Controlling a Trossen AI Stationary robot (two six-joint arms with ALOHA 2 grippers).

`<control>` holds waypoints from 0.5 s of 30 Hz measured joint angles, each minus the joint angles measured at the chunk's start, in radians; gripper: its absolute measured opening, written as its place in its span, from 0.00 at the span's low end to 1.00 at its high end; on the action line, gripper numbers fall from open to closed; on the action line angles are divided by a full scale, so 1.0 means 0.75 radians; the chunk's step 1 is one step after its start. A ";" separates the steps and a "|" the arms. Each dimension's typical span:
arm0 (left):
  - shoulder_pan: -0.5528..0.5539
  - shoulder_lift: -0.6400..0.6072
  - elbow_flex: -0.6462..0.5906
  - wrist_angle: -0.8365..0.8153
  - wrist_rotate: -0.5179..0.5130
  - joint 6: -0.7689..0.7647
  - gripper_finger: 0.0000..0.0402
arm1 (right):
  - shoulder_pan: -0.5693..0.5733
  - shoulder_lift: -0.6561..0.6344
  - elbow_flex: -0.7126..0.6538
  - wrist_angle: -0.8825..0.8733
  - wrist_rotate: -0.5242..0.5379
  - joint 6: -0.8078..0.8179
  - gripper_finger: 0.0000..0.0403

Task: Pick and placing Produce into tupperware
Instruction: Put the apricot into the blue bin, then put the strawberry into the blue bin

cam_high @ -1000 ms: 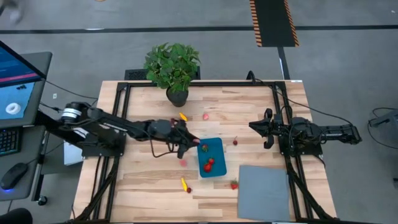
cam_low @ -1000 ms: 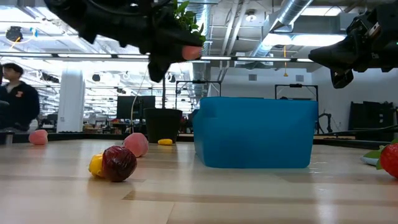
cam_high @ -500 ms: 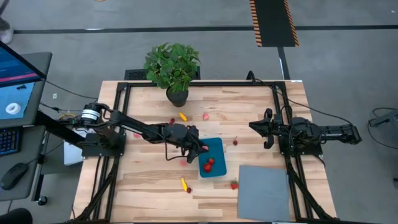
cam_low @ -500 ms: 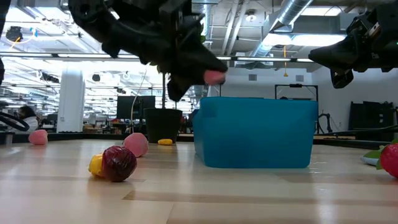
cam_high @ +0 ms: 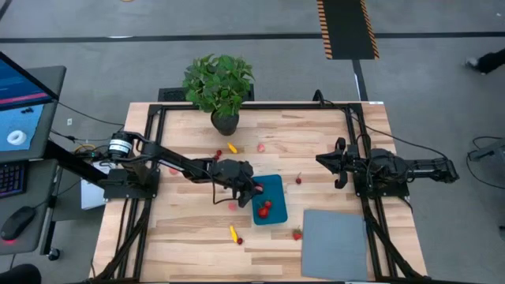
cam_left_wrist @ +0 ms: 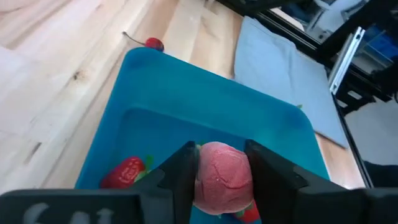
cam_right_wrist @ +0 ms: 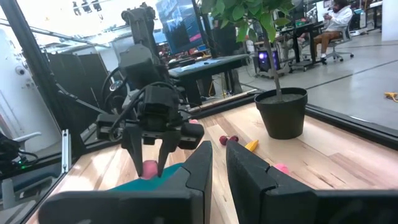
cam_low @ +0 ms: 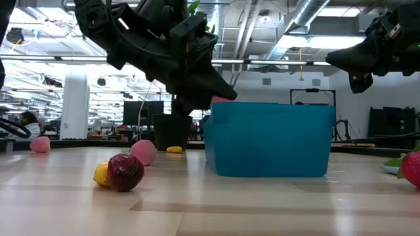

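My left gripper (cam_left_wrist: 221, 177), arm stretched across the wooden table (cam_high: 316, 138), pinches a round pink fruit piece (cam_left_wrist: 222, 178) above the shallow teal-blue plastic tub (cam_left_wrist: 186, 106).

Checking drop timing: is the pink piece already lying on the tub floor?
No, the pink piece sits between the left gripper's fingers above the teal tub.
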 joint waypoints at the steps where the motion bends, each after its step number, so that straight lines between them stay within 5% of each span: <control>1: 0.003 0.000 0.000 0.001 0.011 -0.001 0.34 | 0.000 0.000 0.000 0.000 0.000 0.000 0.17; 10: 0.022 -0.008 0.000 0.078 0.048 0.003 0.54 | 0.000 0.000 0.000 0.000 -0.001 -0.001 0.17; 15: 0.045 -0.030 -0.011 0.188 0.135 0.043 0.55 | 0.000 0.000 0.000 -0.001 -0.005 0.025 0.17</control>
